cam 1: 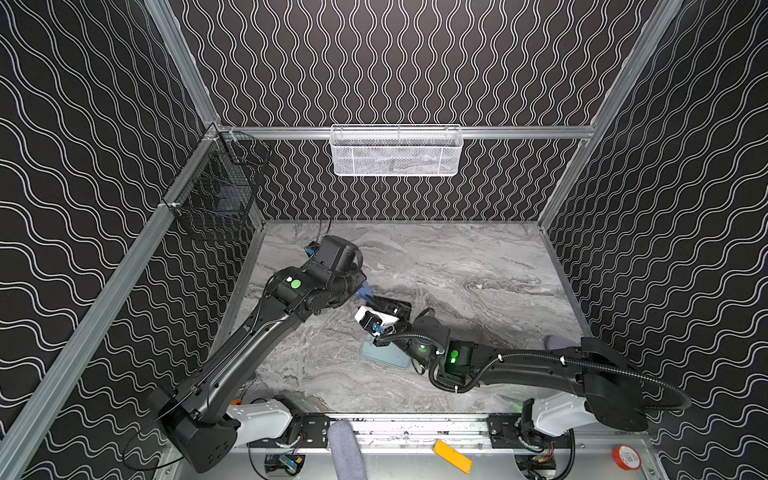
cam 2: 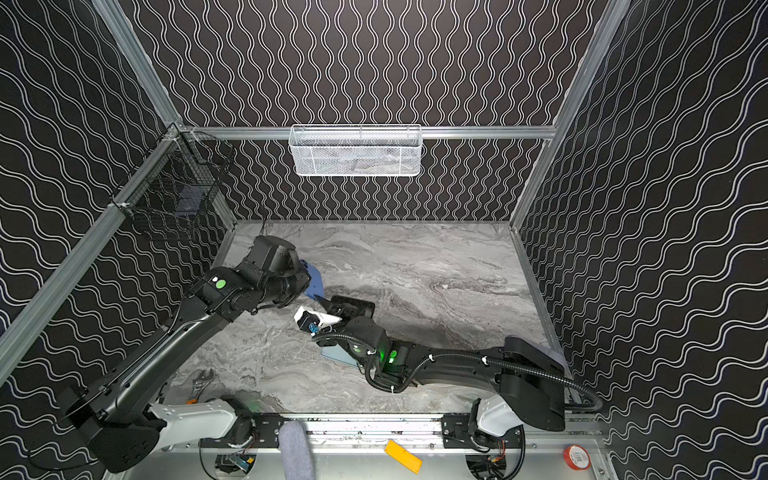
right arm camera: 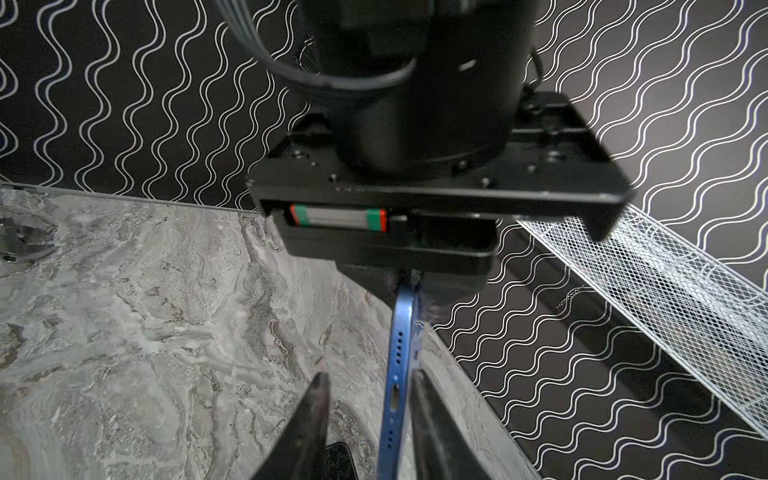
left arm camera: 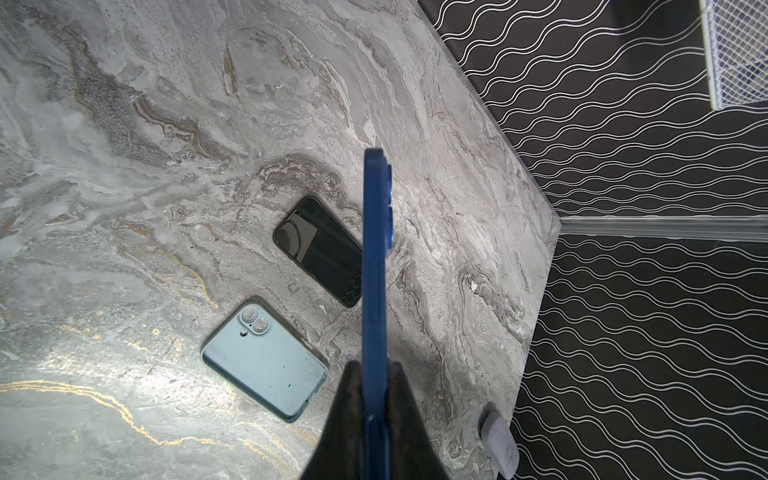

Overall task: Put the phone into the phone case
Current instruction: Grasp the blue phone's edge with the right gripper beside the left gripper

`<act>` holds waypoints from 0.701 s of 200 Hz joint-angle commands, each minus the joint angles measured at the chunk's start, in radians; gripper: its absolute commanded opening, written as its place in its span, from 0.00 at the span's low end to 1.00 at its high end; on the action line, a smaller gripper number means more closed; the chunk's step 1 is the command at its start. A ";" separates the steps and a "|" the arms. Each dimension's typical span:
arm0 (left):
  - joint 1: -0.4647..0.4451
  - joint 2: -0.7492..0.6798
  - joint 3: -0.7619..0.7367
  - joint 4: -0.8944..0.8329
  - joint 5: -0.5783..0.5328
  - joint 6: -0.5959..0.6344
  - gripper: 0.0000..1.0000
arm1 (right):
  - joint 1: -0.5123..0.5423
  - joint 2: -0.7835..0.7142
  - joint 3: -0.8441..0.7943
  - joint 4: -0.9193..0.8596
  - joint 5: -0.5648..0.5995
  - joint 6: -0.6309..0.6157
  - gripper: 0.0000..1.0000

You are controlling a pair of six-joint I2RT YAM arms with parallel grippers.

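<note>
Two grippers meet at the blue phone (left arm camera: 376, 270), edge-up above the table (left arm camera: 124, 208): left gripper (left arm camera: 376, 370) clamps its far-left end, right gripper (right arm camera: 369, 376) straddles its near-right end, fingers (right arm camera: 307, 415) apart; black case (left arm camera: 320, 249) lies flat below.

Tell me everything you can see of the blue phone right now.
The blue phone is slim and matte-looking, with rounded corners, side buttons and a raised camera bump. It is caseless, held edgewise above the marble table, clamped across its faces by the left end effector. Its port edge, with charging slot and speaker holes, sits between the right end effector's parted fingers, one close beside it, one apart.
</note>
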 commanded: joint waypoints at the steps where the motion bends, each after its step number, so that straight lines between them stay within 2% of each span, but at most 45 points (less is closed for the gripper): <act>1: -0.006 0.003 -0.005 0.063 -0.012 -0.020 0.00 | -0.001 0.002 0.013 0.052 0.001 0.015 0.22; 43: -0.013 0.000 -0.019 0.085 -0.005 -0.033 0.00 | -0.002 0.007 0.011 0.059 0.019 0.014 0.00; 140: -0.025 -0.002 -0.010 0.108 -0.028 -0.017 0.00 | -0.011 -0.009 0.000 0.069 0.091 0.050 0.00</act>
